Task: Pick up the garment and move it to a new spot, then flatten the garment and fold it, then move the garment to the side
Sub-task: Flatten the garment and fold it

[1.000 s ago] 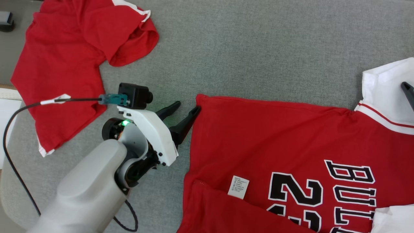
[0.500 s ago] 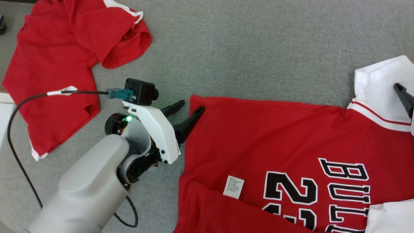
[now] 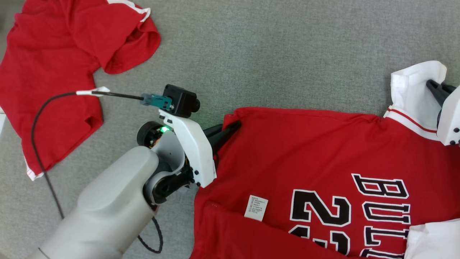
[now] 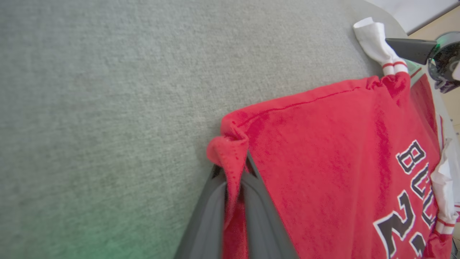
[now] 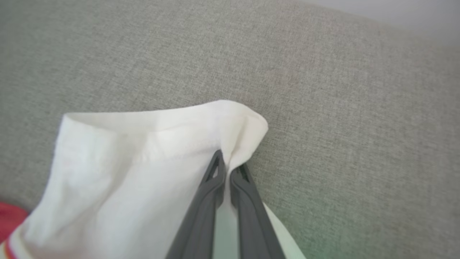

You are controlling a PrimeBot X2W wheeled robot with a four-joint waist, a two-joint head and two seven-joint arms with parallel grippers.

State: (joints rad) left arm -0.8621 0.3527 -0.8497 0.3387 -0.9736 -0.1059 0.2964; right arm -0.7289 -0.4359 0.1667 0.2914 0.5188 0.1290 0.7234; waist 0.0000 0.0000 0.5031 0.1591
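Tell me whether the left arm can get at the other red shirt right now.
Probably not yet: the left gripper is shut on the corner of the jersey and would have to let go first. Beyond that, bare grey surface lies between it and the red shirt.

A grey, coarse-woven fabric surface [image 3: 280,50] carries everything. In the head view it reaches the frame's edges at 12 and 3 o'clock. From the centre out toward 3 and 5 o'clock a red jersey [image 3: 305,151] lies spread on it, with black lettering and a number outlined in white facing up. A small white care label [image 3: 256,207] shows near 6 o'clock. The jersey's white sleeve [image 3: 413,86] lies rumpled at 2 o'clock. At 10 o'clock, well apart from the jersey, a second red T-shirt [image 3: 46,72] with white trim lies crumpled, one sleeve gaping open
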